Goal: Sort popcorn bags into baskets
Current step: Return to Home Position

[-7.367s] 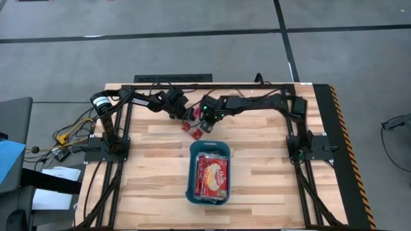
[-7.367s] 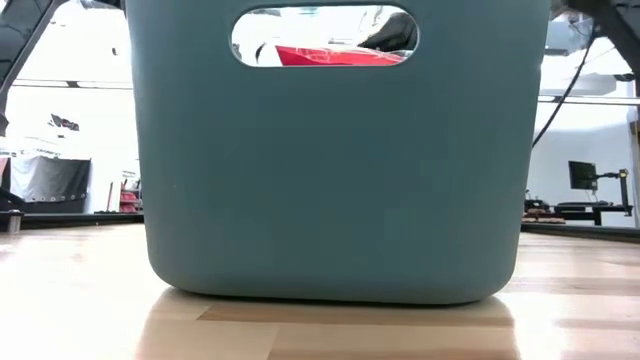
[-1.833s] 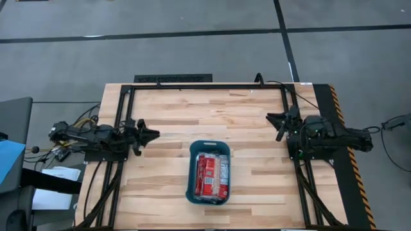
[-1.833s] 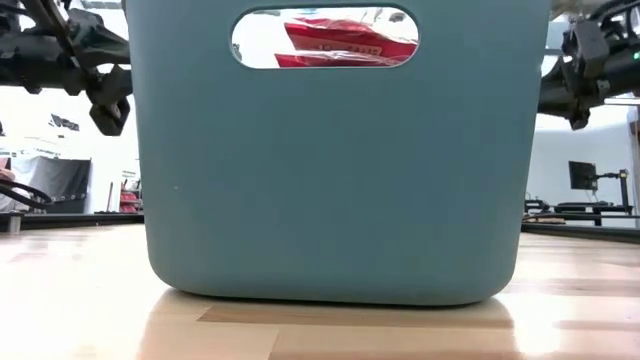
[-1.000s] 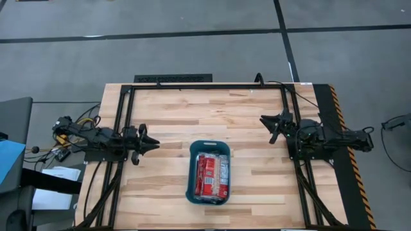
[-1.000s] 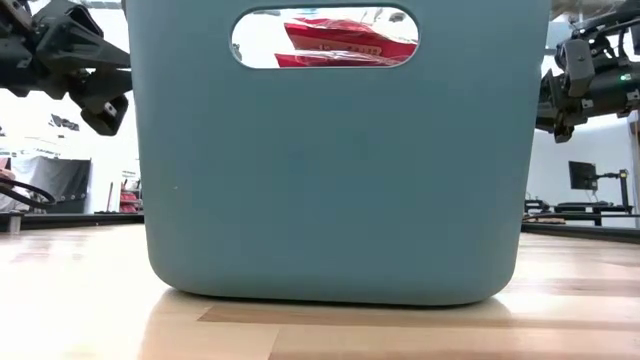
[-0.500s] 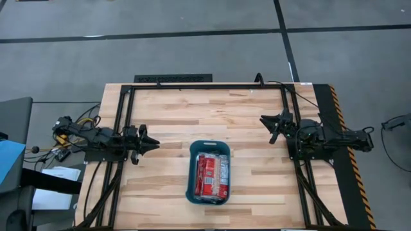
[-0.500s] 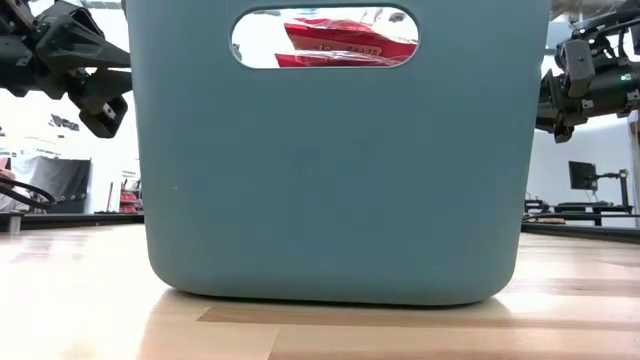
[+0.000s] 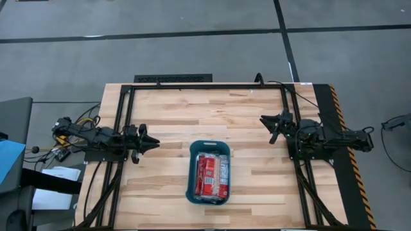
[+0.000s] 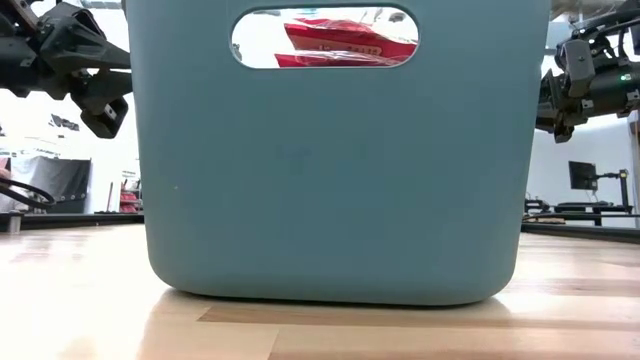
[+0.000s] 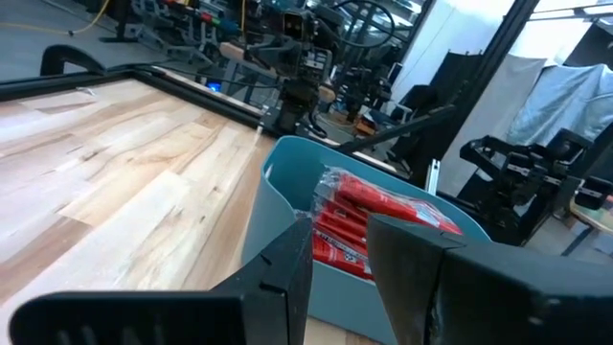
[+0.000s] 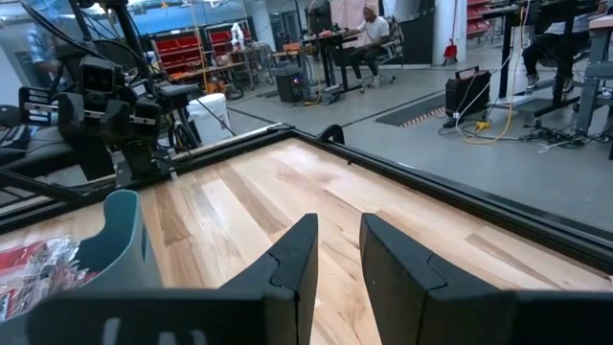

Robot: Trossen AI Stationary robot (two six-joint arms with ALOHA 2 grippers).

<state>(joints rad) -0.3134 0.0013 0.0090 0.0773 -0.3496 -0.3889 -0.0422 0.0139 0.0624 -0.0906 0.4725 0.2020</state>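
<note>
Pale wood planks form the surface (image 9: 167, 115), bare and open on every side of the basket. By the left rail the left hand (image 9: 153, 143) hovers, fingers slightly parted, holding nothing. Midway between the arms stands the teal basket (image 9: 192, 176), with the red popcorn bags (image 9: 210, 176) stacked inside; their print is too small to read. By the right rail the right hand (image 9: 268, 126) hangs narrowly open and empty, well apart from the basket.
</note>
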